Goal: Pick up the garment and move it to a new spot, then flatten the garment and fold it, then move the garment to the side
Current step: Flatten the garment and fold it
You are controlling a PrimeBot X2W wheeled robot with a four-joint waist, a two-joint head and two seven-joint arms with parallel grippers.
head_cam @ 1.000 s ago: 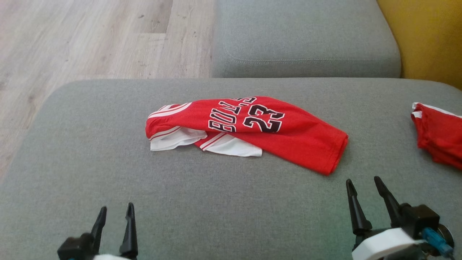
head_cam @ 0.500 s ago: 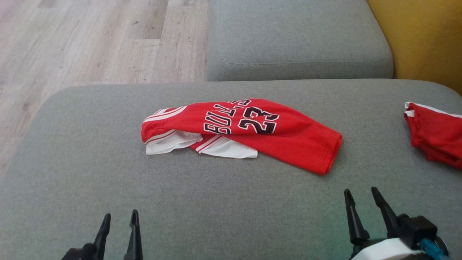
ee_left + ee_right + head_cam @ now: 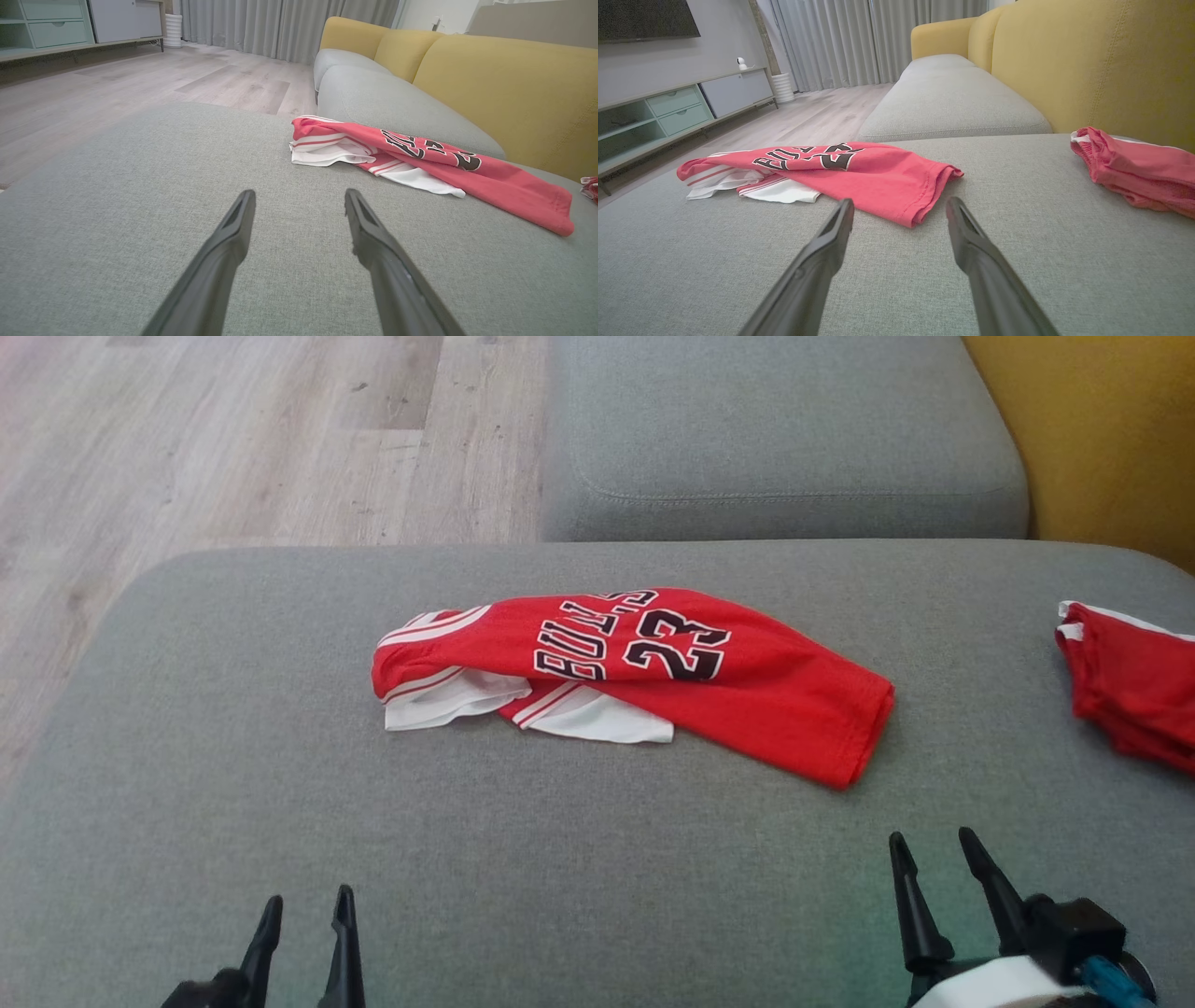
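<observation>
A red basketball jersey with white trim and black "BULLS 23" lettering (image 3: 653,663) is lying crumpled in the centre of the head view, resting on the wide grey fabric sofa cushion (image 3: 280,728). Its white-edged armholes are pointing toward the left of the frame and its red hem is trailing toward the lower right. The left gripper (image 3: 309,898) is sitting at the lower left edge, its two dark fingers (image 3: 344,943) standing apart and holding nothing, well short of the jersey. The right gripper (image 3: 932,838) is showing at the lower right, its fingers likewise spread wide and empty. In the right wrist view the jersey's hem is lying near the fingertips (image 3: 840,219) without touching them. A second bunched red cloth with a white edge (image 3: 1130,695) is lying at the right edge of the frame, apart from the jersey. A second grey cushion (image 3: 784,439) is sitting at the upper middle, a yellow backrest (image 3: 1111,429) in the upper right corner, pale wooden flooring (image 3: 233,439) at the upper left.
</observation>
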